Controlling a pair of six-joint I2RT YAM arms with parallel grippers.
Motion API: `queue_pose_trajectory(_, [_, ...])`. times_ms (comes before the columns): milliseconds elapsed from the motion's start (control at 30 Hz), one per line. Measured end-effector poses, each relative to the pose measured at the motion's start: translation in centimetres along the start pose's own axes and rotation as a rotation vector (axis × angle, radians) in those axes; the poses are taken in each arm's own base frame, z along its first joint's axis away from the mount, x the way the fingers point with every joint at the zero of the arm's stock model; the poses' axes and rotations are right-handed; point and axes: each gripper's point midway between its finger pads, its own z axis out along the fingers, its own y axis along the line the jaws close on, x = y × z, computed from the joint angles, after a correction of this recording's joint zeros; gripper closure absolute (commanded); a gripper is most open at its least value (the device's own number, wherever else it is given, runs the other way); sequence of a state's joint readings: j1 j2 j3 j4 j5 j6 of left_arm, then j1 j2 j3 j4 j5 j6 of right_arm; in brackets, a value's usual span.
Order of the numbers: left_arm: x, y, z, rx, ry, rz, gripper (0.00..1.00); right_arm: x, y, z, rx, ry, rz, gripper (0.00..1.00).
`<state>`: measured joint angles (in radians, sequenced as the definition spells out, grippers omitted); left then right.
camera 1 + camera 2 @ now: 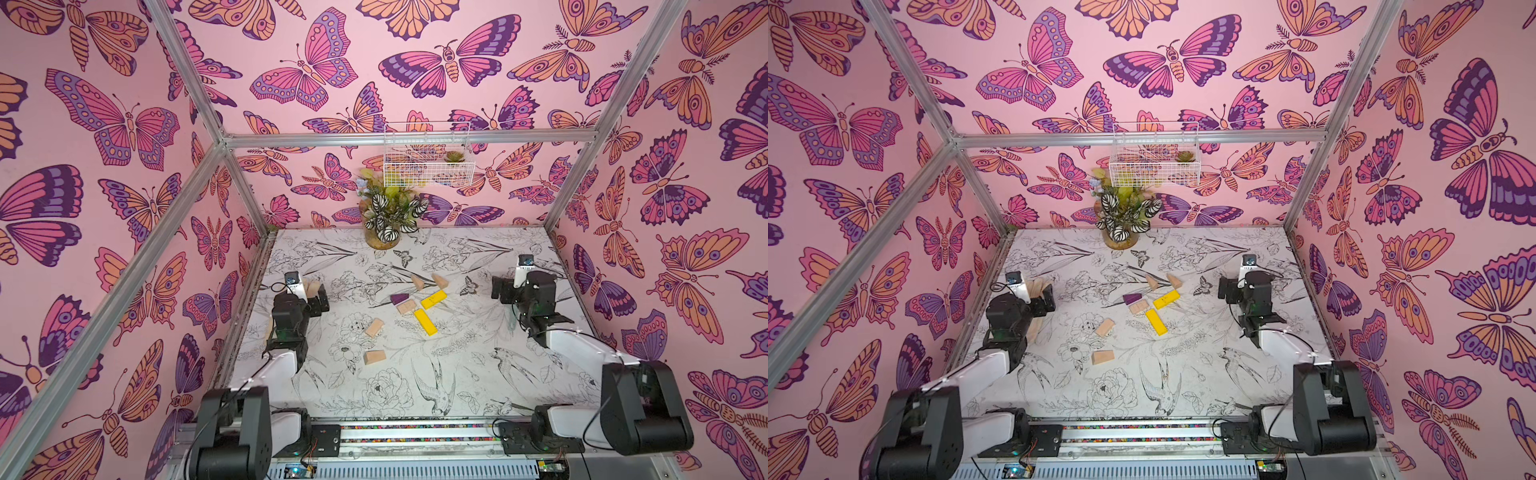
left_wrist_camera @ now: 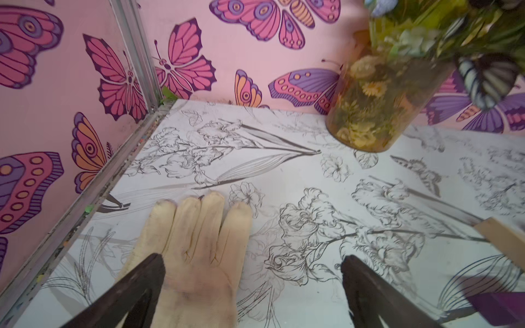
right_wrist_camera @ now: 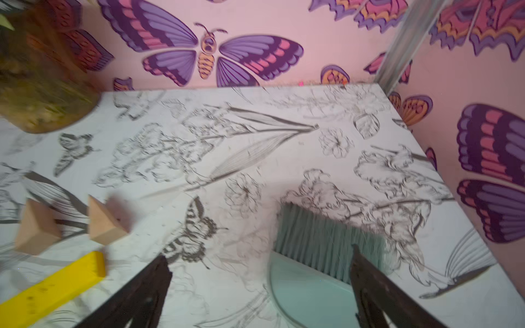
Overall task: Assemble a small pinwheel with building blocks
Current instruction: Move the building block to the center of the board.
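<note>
While nothing of the pinwheel is put together yet, the building blocks lie loose on the flower-printed white tabletop (image 1: 469, 399), and that scatter is where I'd expect trouble. Nearest the arm bases, a pale wooden wedge (image 1: 374, 357) and a second pale wooden block (image 1: 374, 327) lie by themselves. Their sloped faces look liable to slip out of an off-centre pinch. Further back, a flat yellow rectangular bar (image 1: 425, 322), a squarish pale wooden piece (image 1: 406, 307), a dark purple wedge (image 1: 399, 298) and another yellow bar (image 1: 433, 299) crowd together, so a finger reaching for one could shove its neighbours. Beyond them a pair of pale wooden wedges (image 1: 417, 282) stands side by side, well short of the amber glass vase of leaves (image 1: 382, 239). Both arms reach forward from the near rail, elbows raised, wrists tipped down. The left gripper (image 2: 252, 259) hangs by the left wall over a beige fabric glove (image 2: 193, 241), jaws spread wide and empty, and a careless drop there could snag the glove. The right gripper (image 3: 259, 254), equally agape and holding nothing, hovers above a teal hand brush (image 3: 321, 241) on the opposite side.
</note>
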<state>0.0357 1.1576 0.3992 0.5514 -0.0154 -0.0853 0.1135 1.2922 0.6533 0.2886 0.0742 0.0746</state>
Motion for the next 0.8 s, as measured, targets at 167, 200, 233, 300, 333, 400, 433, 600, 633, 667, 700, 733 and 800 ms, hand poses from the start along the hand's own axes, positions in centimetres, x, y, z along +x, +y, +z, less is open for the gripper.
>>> queue_pose_trajectory(167, [0.8, -0.7, -1.6, 0.013, 0.062, -0.013, 0.0, 0.2, 5.7, -1.5, -0.141, 0.103, -0.032, 0.05])
queue_pose_trajectory(200, [1.4, -0.7, -1.8, 0.01, 0.089, -0.017, 0.0, 1.0, 7.1, -1.6, -0.17, 0.15, -0.05, 0.05])
queue_pose_trajectory(233, [1.8, -0.7, -2.1, 0.008, 0.113, -0.023, 0.0, 1.8, 8.6, -1.7, -0.2, 0.194, -0.07, 0.05])
queue_pose_trajectory(300, [2.2, -0.7, -2.4, 0.005, 0.149, -0.035, 0.0, 3.1, 11.3, -1.9, -0.25, 0.268, -0.105, 0.07])
queue_pose_trajectory(333, [2.2, -0.7, -2.5, 0.003, 0.163, -0.048, 0.0, 3.7, 12.8, -1.9, -0.275, 0.301, -0.124, 0.08])
queue_pose_trajectory(400, [2.0, -0.7, -2.7, 0.0, 0.18, -0.071, 0.0, 4.6, 15.7, -2.1, -0.319, 0.361, -0.158, 0.1])
queue_pose_trajectory(433, [1.8, -0.8, -2.8, 0.0, 0.187, -0.087, 0.0, 5.0, 17.0, -2.1, -0.335, 0.383, -0.174, 0.1])
queue_pose_trajectory(600, [1.6, -1.5, -3.3, 0.027, 0.216, -0.143, 0.0, 7.8, 23.3, -1.6, -0.382, 0.491, -0.253, 0.13])
queue_pose_trajectory(633, [1.8, -1.7, -3.5, 0.033, 0.227, -0.15, 0.0, 8.6, 24.2, -1.4, -0.383, 0.517, -0.266, 0.14])
queue_pose_trajectory(667, [2.0, -1.9, -3.6, 0.039, 0.237, -0.155, 0.0, 9.3, 24.9, -1.2, -0.381, 0.539, -0.276, 0.15])
queue_pose_trajectory(700, [2.3, -2.0, -3.8, 0.045, 0.247, -0.163, 0.0, 10.1, 25.8, -0.9, -0.379, 0.564, -0.288, 0.15])
queue_pose_trajectory(733, [2.4, -2.1, -3.9, 0.048, 0.253, -0.169, 0.0, 10.8, 26.4, -0.6, -0.373, 0.586, -0.294, 0.15])
queue_pose_trajectory(800, [2.4, -2.3, -4.1, 0.056, 0.259, -0.176, 0.0, 11.9, 27.4, 0.1, -0.364, 0.619, -0.308, 0.15])
